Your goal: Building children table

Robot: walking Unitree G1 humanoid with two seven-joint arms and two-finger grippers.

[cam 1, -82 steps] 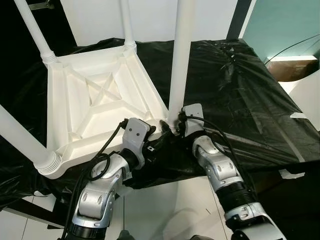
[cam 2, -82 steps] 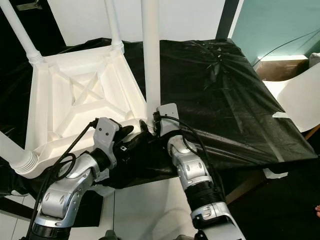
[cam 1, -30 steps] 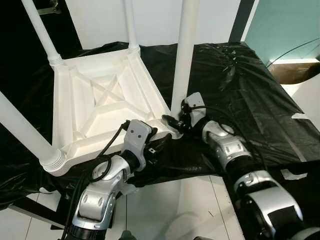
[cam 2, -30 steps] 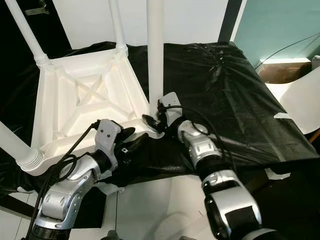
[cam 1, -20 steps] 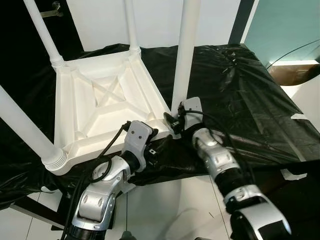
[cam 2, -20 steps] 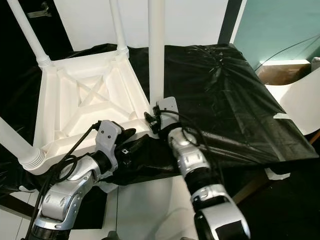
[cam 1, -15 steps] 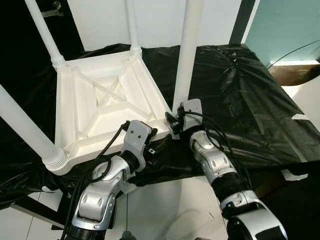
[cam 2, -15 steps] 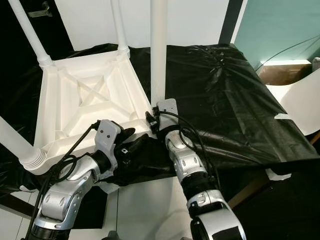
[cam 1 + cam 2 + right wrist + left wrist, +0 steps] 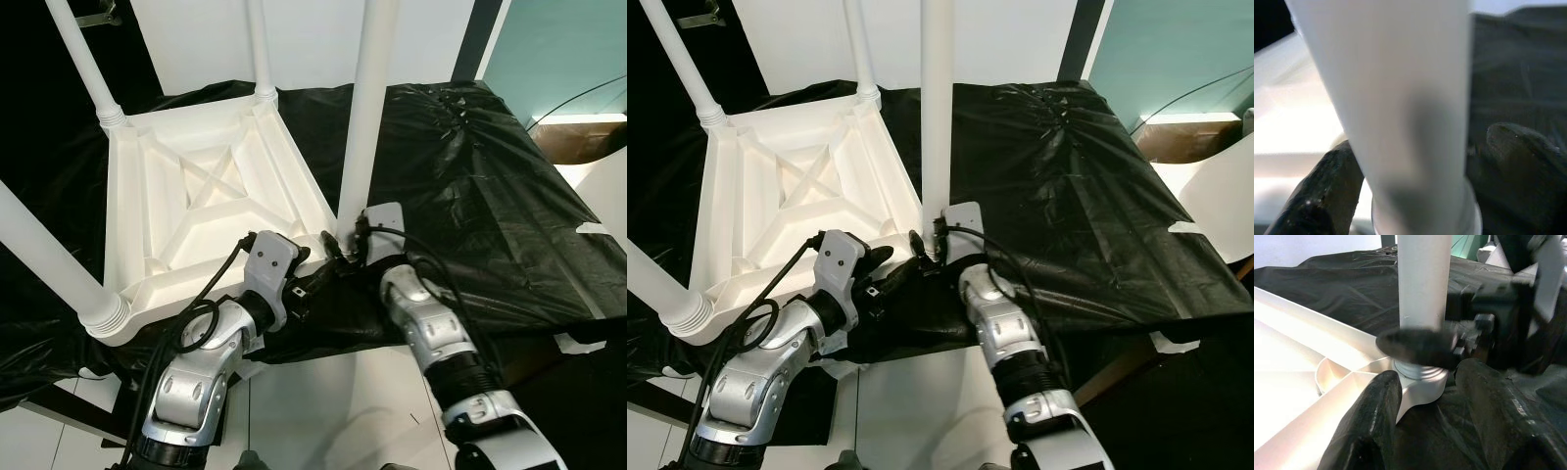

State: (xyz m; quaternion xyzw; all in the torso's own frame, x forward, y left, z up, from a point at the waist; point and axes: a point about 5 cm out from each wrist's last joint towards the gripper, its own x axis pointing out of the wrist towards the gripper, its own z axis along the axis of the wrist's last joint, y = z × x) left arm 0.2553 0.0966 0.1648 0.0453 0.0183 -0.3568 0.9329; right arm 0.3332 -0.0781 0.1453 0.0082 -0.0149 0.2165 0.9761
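Observation:
A white children's table [image 9: 132, 196] lies upside down on a black sheet, its legs pointing up. The near right leg [image 9: 364, 127] stands in its corner socket [image 9: 1420, 379]. My right gripper [image 9: 339, 247] is at this leg's base, one black finger on each side of it; in the right wrist view the leg [image 9: 1400, 98] sits between the fingers [image 9: 1327, 196]. My left gripper [image 9: 318, 270] hovers open above the sheet just before that corner. Its two fingers [image 9: 1371, 421] are spread to either side of the socket and do not touch the leg.
Three other legs rise at the far left [image 9: 83, 59], the far corner [image 9: 260, 49] and the near left [image 9: 49, 259]. The black sheet [image 9: 470, 176] covers the worktop to the right. White floor [image 9: 323, 401] lies below its near edge. A brown box [image 9: 588, 137] stands at the right.
My right forearm swung out to the right about the leg's base, then came back in line below it. The left arm and the table have stayed put.

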